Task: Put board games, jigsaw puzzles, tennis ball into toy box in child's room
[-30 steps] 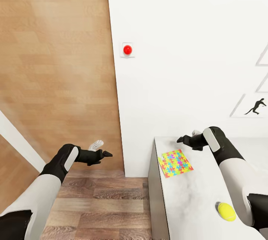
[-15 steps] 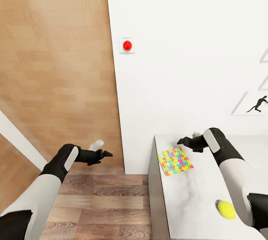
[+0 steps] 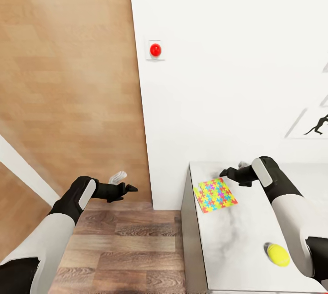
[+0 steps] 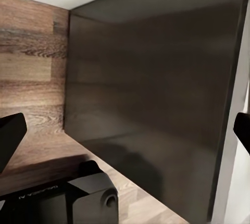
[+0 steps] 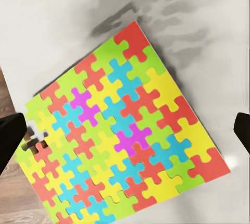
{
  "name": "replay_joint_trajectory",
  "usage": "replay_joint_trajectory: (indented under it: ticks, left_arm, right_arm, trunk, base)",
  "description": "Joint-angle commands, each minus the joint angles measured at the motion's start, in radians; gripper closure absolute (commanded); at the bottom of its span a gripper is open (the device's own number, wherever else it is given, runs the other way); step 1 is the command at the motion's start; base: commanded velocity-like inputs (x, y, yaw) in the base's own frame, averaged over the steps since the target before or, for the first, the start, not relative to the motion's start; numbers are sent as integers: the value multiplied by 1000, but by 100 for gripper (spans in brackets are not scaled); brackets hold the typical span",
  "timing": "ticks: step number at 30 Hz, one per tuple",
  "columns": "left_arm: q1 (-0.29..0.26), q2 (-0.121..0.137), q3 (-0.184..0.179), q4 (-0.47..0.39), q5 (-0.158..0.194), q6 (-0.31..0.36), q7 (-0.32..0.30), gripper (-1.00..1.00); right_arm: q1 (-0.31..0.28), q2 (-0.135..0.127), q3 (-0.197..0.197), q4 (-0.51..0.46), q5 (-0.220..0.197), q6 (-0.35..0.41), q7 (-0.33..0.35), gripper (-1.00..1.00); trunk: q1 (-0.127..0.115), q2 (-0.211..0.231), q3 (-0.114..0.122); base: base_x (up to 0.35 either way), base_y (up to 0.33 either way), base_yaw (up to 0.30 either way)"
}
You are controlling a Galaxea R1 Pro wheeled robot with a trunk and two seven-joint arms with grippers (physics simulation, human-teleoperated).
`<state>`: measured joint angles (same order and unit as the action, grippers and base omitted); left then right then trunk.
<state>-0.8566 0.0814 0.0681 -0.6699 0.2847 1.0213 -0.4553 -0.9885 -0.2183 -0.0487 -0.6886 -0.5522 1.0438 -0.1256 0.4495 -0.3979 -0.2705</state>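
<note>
right tool (image 3: 226,173) hovers above jigsaw puzzle (image 3: 214,194) on mottled table (image 3: 237,248).

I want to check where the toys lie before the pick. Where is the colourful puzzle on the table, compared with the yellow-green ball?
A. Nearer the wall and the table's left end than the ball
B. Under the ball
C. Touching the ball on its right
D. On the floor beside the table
A: in the head view the puzzle lies flat on the table toward the wall and left edge, well apart from the ball.
</note>
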Motion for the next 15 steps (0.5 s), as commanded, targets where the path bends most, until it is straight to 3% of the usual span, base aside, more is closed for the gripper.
replay_joint_trajectory:
  ticks: [1, 15]
  left_arm:
    - [-1, 0, 3, 0, -7, 5, -8, -100]
    - [-1, 0, 3, 0, -7, 5, -9, -100]
  right_arm:
    - [-1, -1, -1, -1, -11, 3, -10, -100]
    - [-11, -6, -3, -9, -13, 3, -8, -100]
  trunk:
    - [1, -2, -4]
    - [1, -2, -27]
  base:
    - [0, 0, 0]
    - [0, 0, 0]
